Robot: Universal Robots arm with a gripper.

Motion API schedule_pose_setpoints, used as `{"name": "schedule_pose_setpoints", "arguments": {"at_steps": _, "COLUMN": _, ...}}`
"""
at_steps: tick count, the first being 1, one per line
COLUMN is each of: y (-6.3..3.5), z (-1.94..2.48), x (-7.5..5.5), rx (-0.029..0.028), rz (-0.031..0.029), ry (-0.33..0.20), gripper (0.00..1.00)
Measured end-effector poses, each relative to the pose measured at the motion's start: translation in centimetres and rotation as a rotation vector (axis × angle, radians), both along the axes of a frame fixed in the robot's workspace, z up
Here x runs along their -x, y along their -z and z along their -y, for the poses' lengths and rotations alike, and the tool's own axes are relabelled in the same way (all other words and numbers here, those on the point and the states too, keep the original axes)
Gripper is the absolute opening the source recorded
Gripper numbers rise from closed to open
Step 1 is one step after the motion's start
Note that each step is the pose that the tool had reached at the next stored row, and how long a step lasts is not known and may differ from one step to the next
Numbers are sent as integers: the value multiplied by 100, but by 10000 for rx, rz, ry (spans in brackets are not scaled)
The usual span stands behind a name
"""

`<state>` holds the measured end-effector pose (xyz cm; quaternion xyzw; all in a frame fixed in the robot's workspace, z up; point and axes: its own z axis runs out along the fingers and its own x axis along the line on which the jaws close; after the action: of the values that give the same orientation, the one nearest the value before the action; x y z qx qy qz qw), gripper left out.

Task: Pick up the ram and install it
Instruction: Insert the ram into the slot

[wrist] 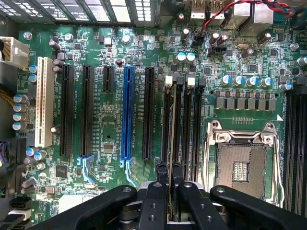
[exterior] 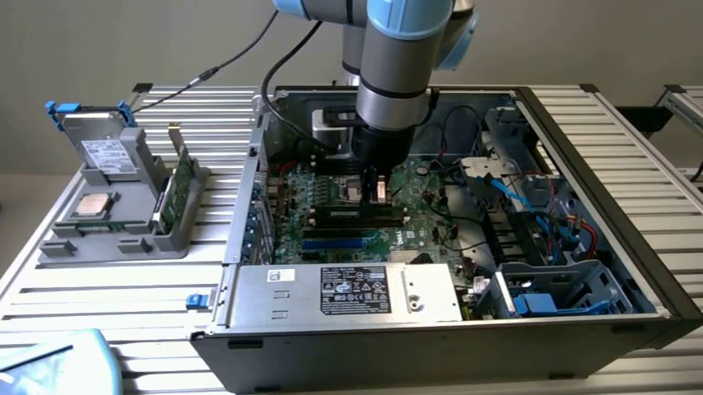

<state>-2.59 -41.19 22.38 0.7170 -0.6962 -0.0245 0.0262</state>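
Green and thin, one ram (exterior: 179, 177) stands on edge in the grey holder (exterior: 110, 247) outside the case (exterior: 615, 156). In the exterior view it is at about nine o'clock of my gripper (exterior: 374, 193) and well apart from it. The gripper sits low inside the case. The wrist view puts it right over the black memory slots (wrist: 182, 124) of the motherboard (wrist: 112, 115), just beside the bare processor socket (wrist: 240, 165). The tool is clamped on a stick.

I judge this to be the install end of the job, with the tool lined up along one slot. Any press from here calls for a straight, square descent. The white end clips (wrist: 169, 80) need to be clear, and the force gentle enough that the board does not flex.
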Motion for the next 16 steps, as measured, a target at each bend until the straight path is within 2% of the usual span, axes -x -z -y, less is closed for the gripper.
{"name": "schedule_pose_setpoints", "arguments": {"at_steps": 11, "y": 14, "z": 0, "x": -8, "rx": 35, "rz": -2, "ry": -1, "gripper": 14}}
{"name": "schedule_pose_setpoints", "arguments": {"at_steps": 16, "y": 22, "z": 1, "x": -7, "rx": 73, "rz": -3, "ry": -1, "gripper": 14}}
